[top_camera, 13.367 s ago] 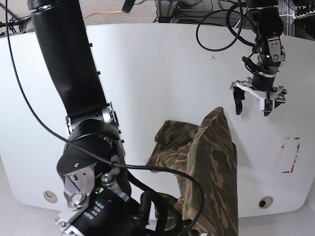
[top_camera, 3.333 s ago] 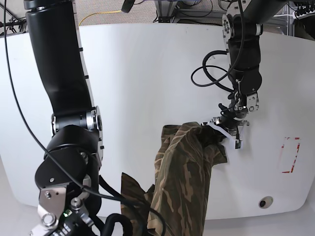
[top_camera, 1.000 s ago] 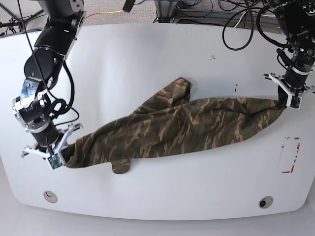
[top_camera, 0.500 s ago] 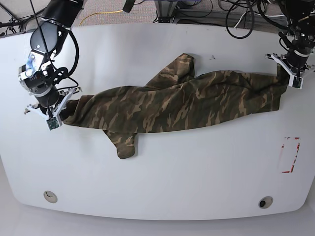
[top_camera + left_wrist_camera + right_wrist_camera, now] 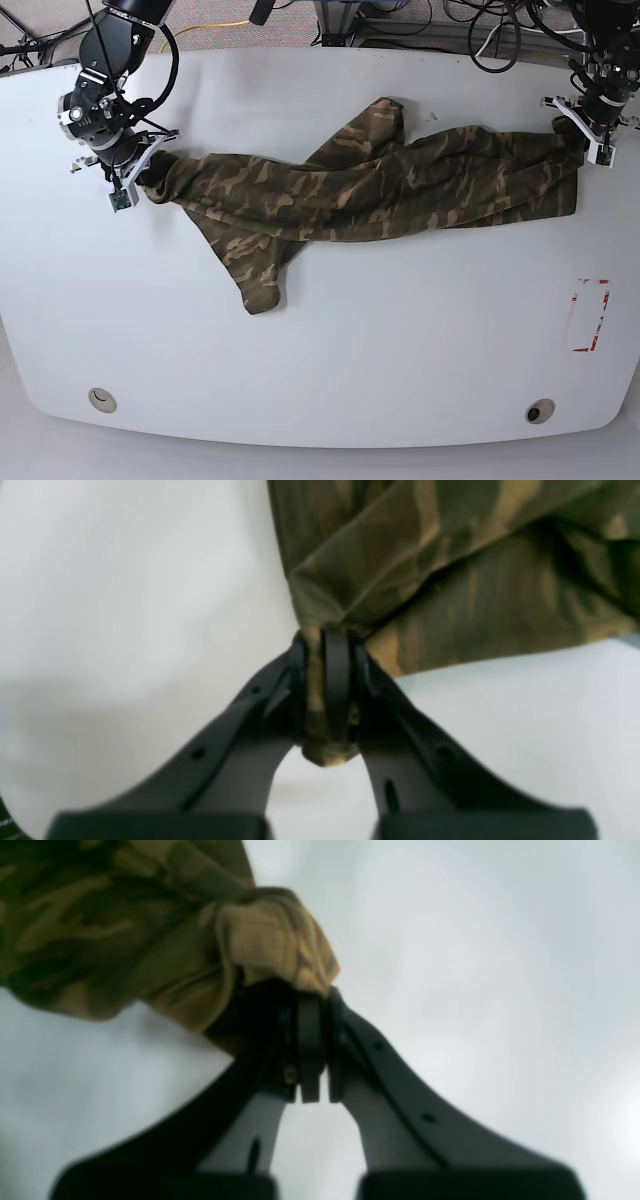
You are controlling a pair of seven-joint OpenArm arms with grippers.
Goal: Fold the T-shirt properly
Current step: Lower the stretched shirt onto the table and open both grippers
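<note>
While the T-shirt (image 5: 360, 190) lay stretched in a long, rumpled band across the far half of the white table (image 5: 400, 350), each of its ends was held by one arm. The left gripper (image 5: 587, 128), at the right edge of the base view, was clamped on a bunched corner of the camouflage cloth; the left wrist view showed its black jaws pressed together with a strip of fabric (image 5: 315, 700) pinched between them and a small nub of it poking out below. The right gripper (image 5: 132, 177), at the left edge of the base view, was likewise closed on the opposite end, and its wrist view showed a tan-and-olive wad of cloth (image 5: 270, 945) gathered just above the shut jaws. Between the two grips the garment ran nearly straight, with folds and creases along its length. One sleeve (image 5: 375, 120) pointed toward the far edge of the table near the middle, and another flap (image 5: 255, 275) hung toward the near side, lying flat on the surface. A red-marked rectangle (image 5: 590, 315) sat on the table well apart from the shirt, near the right edge.
</note>
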